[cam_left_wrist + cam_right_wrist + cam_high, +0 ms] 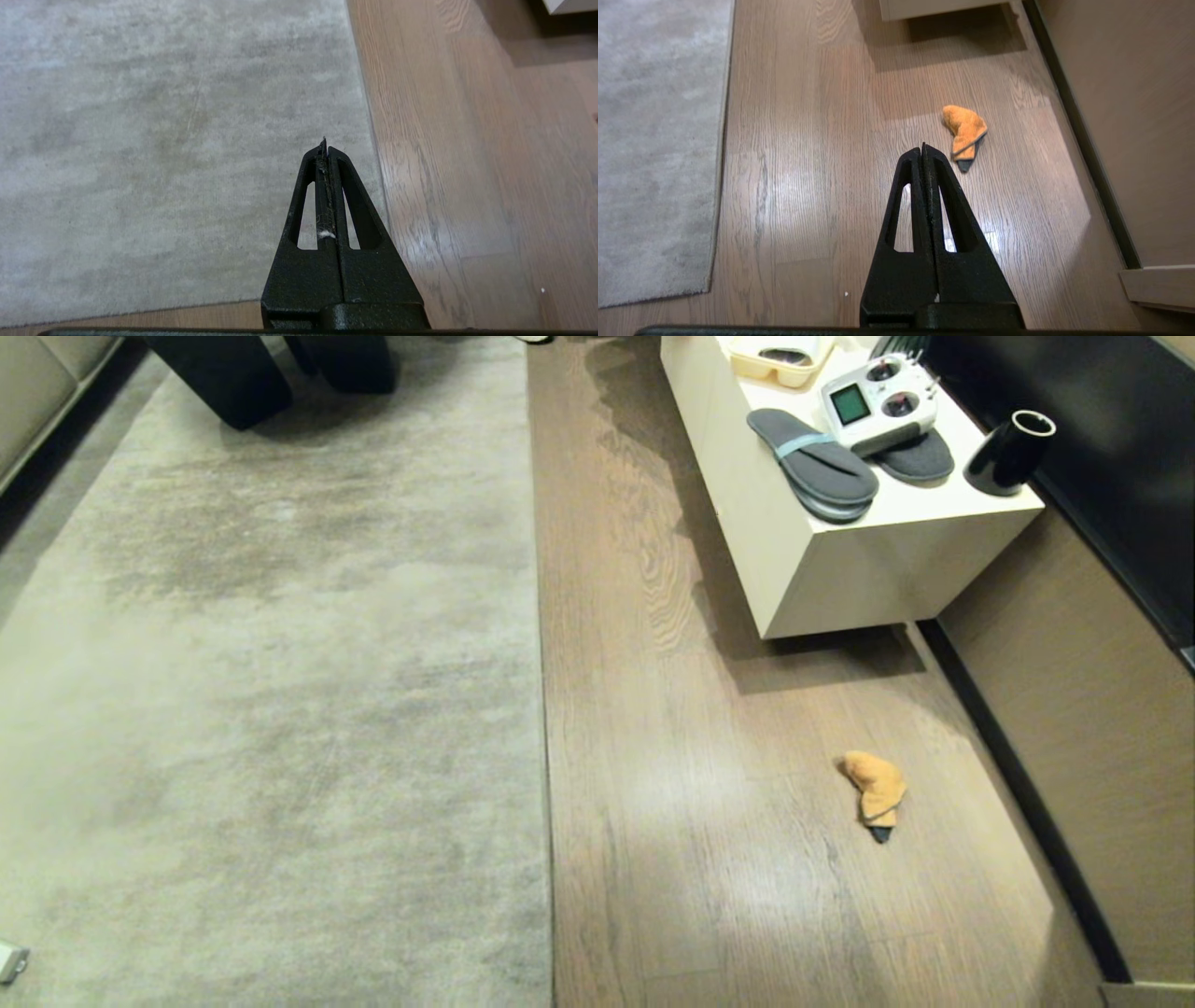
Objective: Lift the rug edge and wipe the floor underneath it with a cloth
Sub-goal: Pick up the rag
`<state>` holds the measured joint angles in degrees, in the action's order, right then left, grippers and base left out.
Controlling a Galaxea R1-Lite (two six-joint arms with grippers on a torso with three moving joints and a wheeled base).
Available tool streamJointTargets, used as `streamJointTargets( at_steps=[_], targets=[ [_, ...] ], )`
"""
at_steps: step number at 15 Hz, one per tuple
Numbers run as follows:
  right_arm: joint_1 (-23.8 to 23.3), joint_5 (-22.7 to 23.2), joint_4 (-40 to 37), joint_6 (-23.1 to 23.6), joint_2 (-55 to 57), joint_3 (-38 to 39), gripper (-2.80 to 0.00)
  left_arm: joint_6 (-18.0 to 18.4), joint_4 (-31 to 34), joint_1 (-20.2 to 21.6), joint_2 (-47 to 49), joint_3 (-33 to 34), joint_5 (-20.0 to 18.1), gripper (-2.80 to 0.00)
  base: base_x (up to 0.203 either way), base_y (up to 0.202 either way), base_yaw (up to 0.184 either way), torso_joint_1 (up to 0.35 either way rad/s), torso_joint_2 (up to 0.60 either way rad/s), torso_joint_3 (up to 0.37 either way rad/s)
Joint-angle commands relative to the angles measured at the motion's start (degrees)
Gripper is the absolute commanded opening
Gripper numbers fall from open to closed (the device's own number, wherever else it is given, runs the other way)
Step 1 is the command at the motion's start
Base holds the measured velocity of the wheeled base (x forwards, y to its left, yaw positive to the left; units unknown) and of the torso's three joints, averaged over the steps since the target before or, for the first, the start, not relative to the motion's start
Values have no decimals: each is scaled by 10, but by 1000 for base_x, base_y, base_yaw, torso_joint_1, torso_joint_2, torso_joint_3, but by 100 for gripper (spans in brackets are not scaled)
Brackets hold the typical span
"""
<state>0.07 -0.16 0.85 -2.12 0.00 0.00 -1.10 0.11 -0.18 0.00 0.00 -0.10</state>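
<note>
A pale grey mottled rug (261,691) lies flat over the left half of the head view, and the rug edge (541,709) runs straight down beside the wood-grain floor (709,803). The cloth (876,791), a crumpled orange rag with a dark tip, lies on the floor at the right. Neither arm shows in the head view. My left gripper (324,142) hangs shut and empty above the rug (163,163) near its corner. My right gripper (923,147) hangs shut and empty above the floor (808,163), with the cloth (965,131) a little beyond its tips.
A cream cabinet (840,569) stands at the back right, bearing grey slippers (810,453), a white remote controller (878,403), a black cup (1008,453) and a tray. A brown wall with dark skirting (1027,784) bounds the right. Dark furniture legs (233,378) stand on the rug's far end.
</note>
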Motion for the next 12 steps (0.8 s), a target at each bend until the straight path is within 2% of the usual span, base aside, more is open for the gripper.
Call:
streamJointTargets(
  at_steps=[1,12],
  targets=[
    [0,0,0,0,0,0,-280,0,0,0,1,0,0,-280,0,0,0,2,10,-195],
    [0,0,0,0,0,0,-280,0,1,-1,1,0,0,-280,0,0,0,4,1,-194]
  ],
)
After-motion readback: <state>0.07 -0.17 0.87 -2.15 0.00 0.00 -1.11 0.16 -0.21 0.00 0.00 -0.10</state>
